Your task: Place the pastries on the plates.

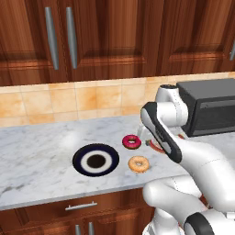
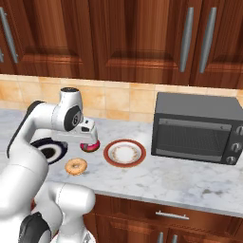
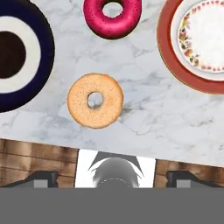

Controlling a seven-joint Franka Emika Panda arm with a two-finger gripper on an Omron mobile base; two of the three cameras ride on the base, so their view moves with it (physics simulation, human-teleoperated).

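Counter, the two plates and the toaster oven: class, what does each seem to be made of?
Counter: polished marble, going by its grey veins on white. Dark plate and red-rimmed plate: probably glazed ceramic, as they are smooth, with painted rings and a floral band. Toaster oven: seemingly dark matte metal with a glass door.

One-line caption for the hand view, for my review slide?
Open gripper above the counter: orange doughnut and pink doughnut both off the navy plate and red-rimmed plate.

light: bright, even, rendered; shadows: faint beside tan doughnut (image 3: 95, 100); focus: sharp; blur: none
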